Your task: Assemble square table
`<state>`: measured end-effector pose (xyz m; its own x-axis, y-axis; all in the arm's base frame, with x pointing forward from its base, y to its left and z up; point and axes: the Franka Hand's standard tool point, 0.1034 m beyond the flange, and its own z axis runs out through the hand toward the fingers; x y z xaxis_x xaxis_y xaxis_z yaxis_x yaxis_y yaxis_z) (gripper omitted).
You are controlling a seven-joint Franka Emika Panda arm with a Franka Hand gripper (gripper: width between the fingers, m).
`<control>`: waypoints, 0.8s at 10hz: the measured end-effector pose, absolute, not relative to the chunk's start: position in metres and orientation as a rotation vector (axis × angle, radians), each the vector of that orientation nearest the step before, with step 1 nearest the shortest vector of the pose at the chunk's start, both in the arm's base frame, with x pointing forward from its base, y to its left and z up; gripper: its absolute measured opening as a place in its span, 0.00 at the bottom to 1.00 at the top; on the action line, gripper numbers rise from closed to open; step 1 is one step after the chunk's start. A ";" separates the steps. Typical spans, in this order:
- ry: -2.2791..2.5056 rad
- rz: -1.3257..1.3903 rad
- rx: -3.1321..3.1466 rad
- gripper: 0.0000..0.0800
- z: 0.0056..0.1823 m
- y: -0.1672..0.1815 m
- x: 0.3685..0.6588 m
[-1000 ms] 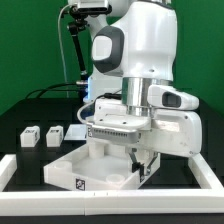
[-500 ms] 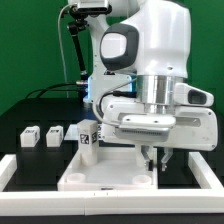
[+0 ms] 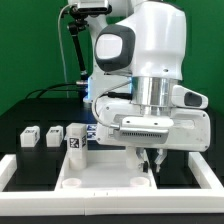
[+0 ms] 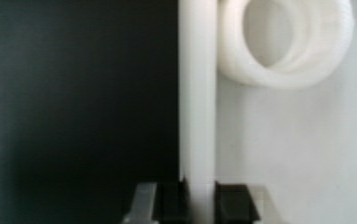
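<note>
In the exterior view, the big white arm [image 3: 150, 60] fills the upper right. Its gripper [image 3: 151, 164] reaches down to the square tabletop [image 3: 100, 178] lying at the bottom middle, while a tagged leg [image 3: 74, 141] stands at middle left, in the slab's back left corner. In the wrist view, the black fingers [image 4: 152, 203] are squeezed nearly together on the tabletop's thin white edge [image 4: 200, 100], with a round socket [image 4: 290, 45] close beside it.

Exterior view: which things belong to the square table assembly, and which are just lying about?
Job in hand: tabletop; small legs; end effector, shut on the tabletop's edge.
Lying about: white border rails; cables at the back.
</note>
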<state>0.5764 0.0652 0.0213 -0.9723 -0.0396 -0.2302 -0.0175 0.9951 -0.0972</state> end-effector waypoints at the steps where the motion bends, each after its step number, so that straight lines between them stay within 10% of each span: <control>1: 2.919 -0.147 0.007 0.08 0.021 0.083 0.578; 8: 3.006 -0.268 -0.030 0.08 0.022 0.127 0.580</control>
<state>0.5797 0.1270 0.0215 -0.9922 -0.0309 -0.1210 -0.0090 0.9841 -0.1777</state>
